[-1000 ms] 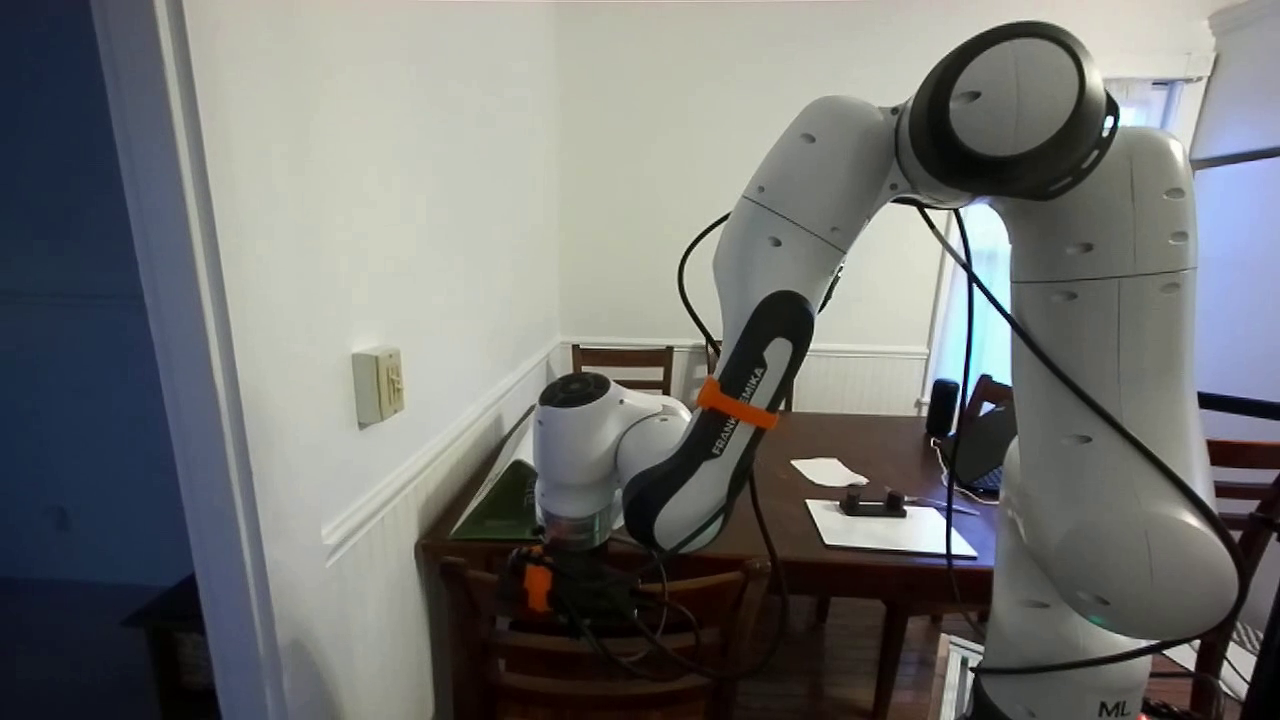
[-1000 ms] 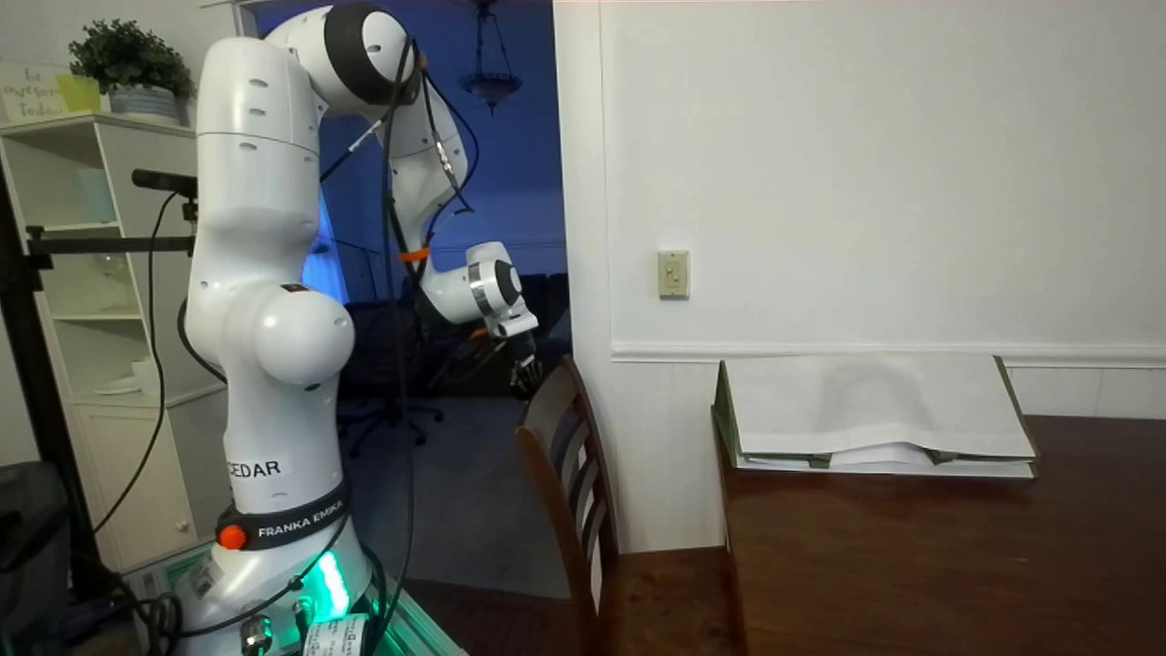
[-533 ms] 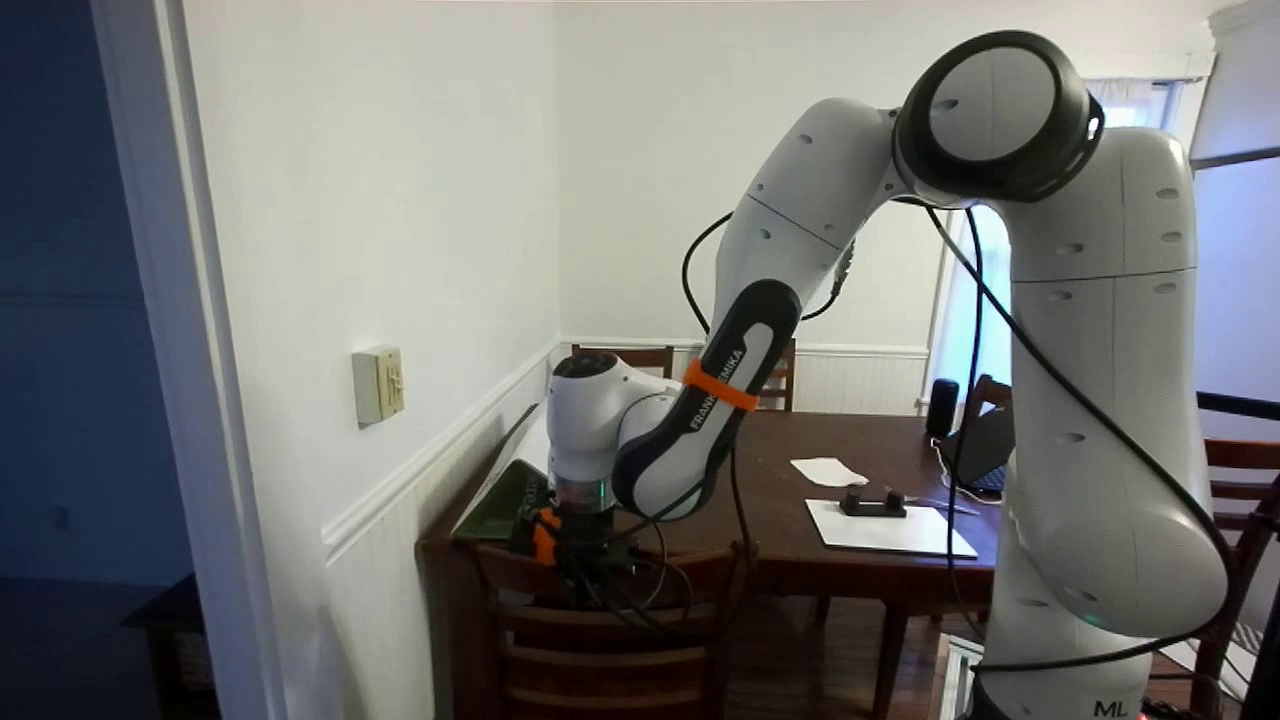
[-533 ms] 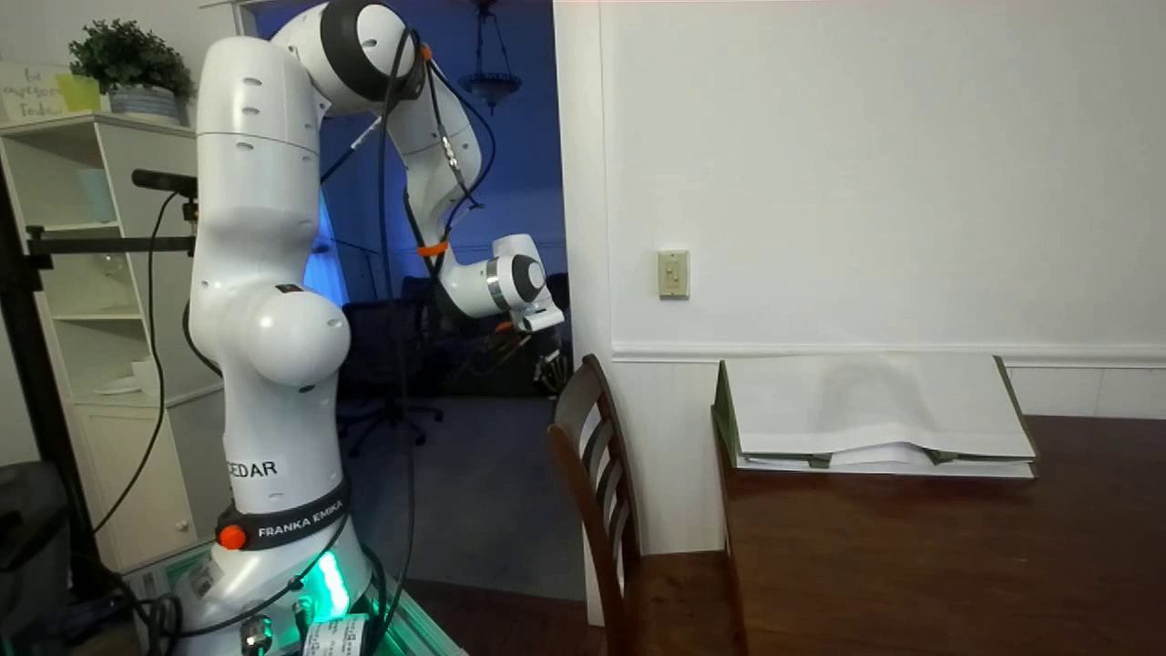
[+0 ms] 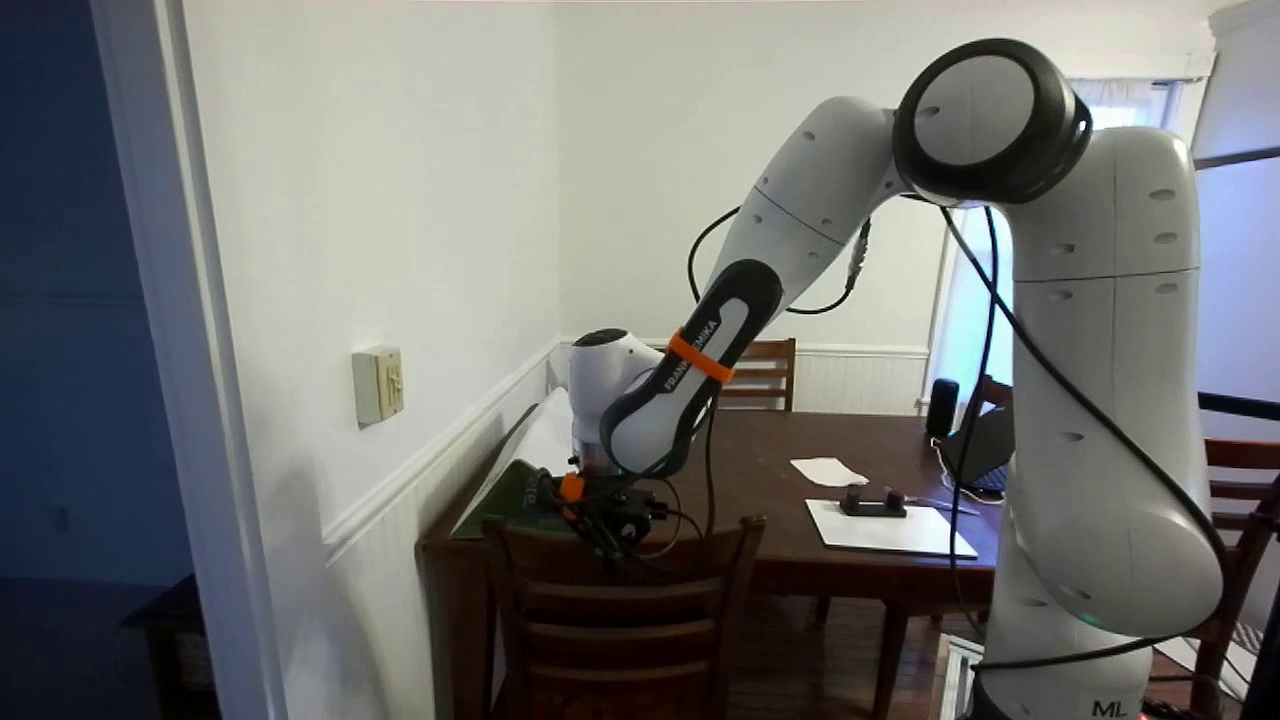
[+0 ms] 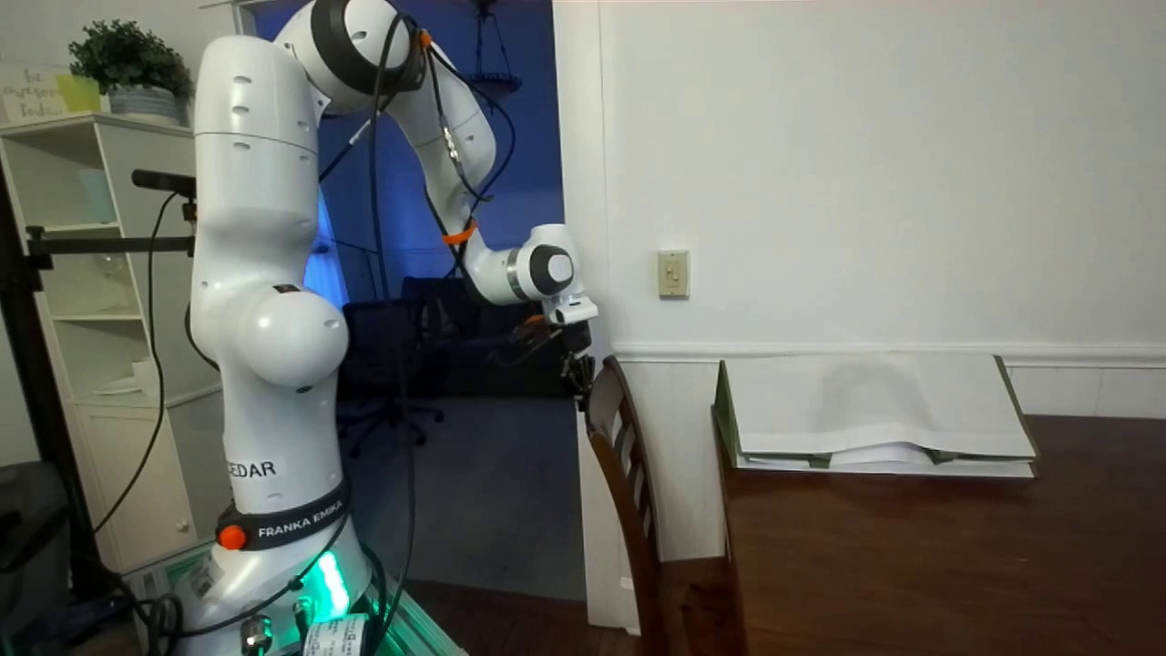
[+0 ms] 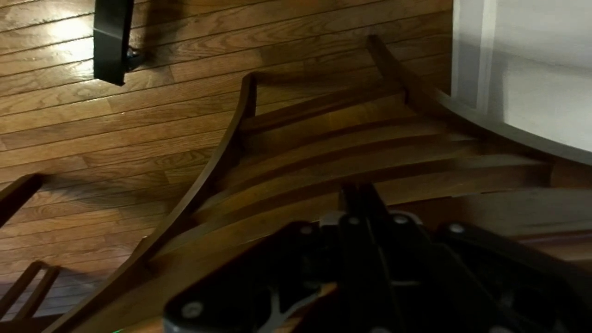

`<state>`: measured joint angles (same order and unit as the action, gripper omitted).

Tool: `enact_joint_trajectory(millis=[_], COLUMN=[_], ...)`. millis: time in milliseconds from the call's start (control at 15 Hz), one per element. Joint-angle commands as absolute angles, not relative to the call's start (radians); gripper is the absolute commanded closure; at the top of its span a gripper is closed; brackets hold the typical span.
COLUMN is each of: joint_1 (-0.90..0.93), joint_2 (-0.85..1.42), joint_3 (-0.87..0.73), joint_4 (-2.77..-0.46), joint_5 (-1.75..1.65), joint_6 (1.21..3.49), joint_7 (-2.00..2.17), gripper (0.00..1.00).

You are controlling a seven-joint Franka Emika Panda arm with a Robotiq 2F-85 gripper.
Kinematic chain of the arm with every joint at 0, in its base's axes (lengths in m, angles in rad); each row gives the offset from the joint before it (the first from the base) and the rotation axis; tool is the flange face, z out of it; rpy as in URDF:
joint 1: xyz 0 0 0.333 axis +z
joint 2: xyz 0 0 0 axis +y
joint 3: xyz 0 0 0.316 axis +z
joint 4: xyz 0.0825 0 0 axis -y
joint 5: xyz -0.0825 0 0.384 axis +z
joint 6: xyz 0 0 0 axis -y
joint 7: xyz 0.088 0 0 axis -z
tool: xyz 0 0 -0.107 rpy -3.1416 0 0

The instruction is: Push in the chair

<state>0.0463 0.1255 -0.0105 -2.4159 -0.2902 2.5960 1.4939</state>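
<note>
The dark reddish-brown chair [image 5: 620,637] stands at the near end of the wooden table [image 5: 800,440], beside the wall. Its top rail [image 6: 608,401] shows in an exterior view, with its seat [image 6: 697,601] reaching the table's edge. My gripper [image 5: 612,550] points down at the chair's top rail. In an exterior view the gripper [image 6: 583,392] is against or very near the back's outer side. In the wrist view the gripper [image 7: 355,186] is shut, fingertips together with nothing between them, over the chair's slats [image 7: 323,171]. Exact contact is too dark to see.
A white wall [image 5: 380,250] runs close along the chair's side. A green binder [image 6: 874,410] lies on the table near the chair. A white board [image 5: 890,528] and a laptop [image 5: 985,450] are farther along. A black bar [image 7: 111,41] lies over the floor.
My gripper has moved forward toward the table and risen somewhat. The chair has slid the same way, its back now closer to the table and its seat farther in at the edge.
</note>
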Motion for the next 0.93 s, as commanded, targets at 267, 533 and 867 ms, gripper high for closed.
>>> enact_joint_trajectory(millis=[267,533,867], joint_1=[-0.019,-0.028,-0.028], joint_2=[0.161,0.209,0.247], joint_3=[-0.082,-0.091,-0.111], joint_4=[-2.319,-2.285,-2.248], joint_5=[-0.185,-0.124,-0.11], joint_6=[2.577,2.606,2.67], joint_7=[1.28,1.208,1.175], gripper=[0.94,0.94,0.94])
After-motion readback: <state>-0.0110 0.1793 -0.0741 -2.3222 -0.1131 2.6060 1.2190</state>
